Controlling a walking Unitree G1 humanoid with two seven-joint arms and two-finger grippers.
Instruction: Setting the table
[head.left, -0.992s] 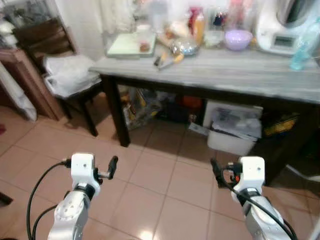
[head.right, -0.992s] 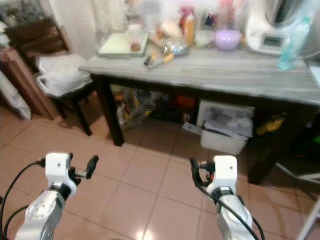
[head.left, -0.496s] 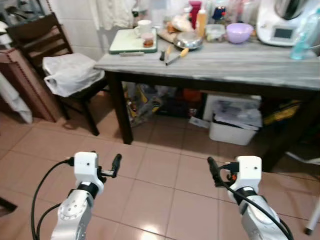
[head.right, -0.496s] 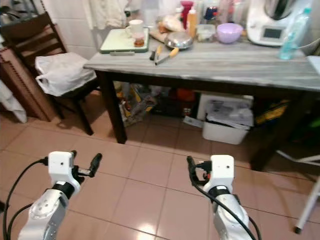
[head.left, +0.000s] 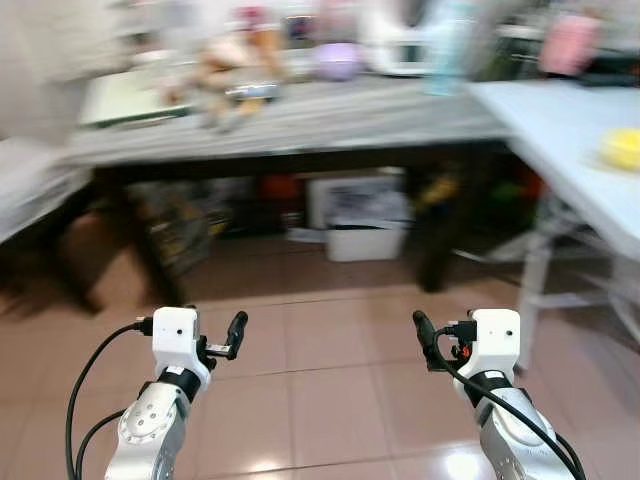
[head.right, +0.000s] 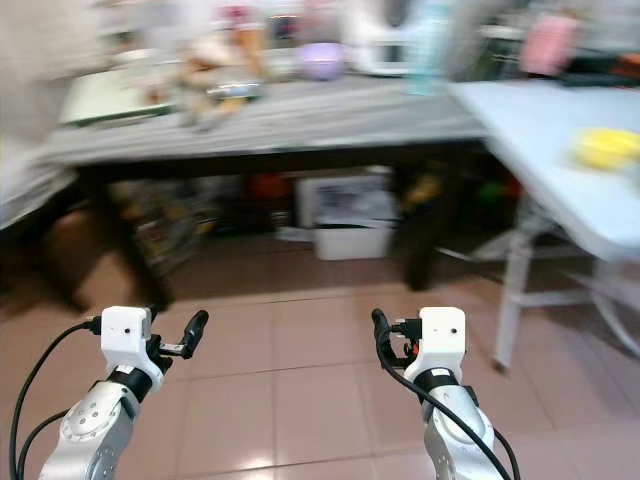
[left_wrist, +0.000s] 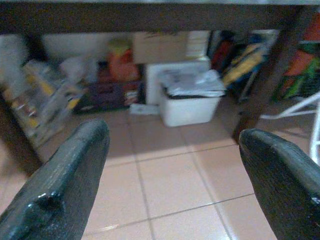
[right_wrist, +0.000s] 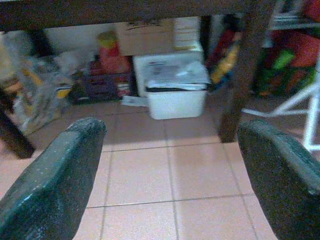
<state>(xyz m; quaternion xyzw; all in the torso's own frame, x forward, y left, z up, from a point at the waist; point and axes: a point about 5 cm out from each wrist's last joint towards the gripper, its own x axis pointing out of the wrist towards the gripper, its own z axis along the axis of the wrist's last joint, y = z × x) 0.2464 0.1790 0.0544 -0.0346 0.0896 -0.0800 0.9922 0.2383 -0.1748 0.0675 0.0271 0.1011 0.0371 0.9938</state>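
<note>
— Grippers?
— Left gripper (left_wrist: 170, 170) spread wide, empty, held low over the tiled floor (head.left: 330, 380). Right gripper (right_wrist: 170, 165) the same, spread and empty, level with the left and well apart from it.
— Beyond them?
— Dark-legged wooden table (head.left: 330, 120) ahead, blurred, crowded with a purple bowl (head.left: 338, 60), bottles and kitchen clutter. White bin (left_wrist: 187, 102) underneath, among boxes and bags. White table (head.right: 560, 130) off to the right, carrying a yellow bowl (head.right: 606, 147).

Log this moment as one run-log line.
view: blurred | left pincer: open, empty, over floor tiles | right pincer: open, empty | ahead: grey table, white bin under it | right: white table, yellow object
</note>
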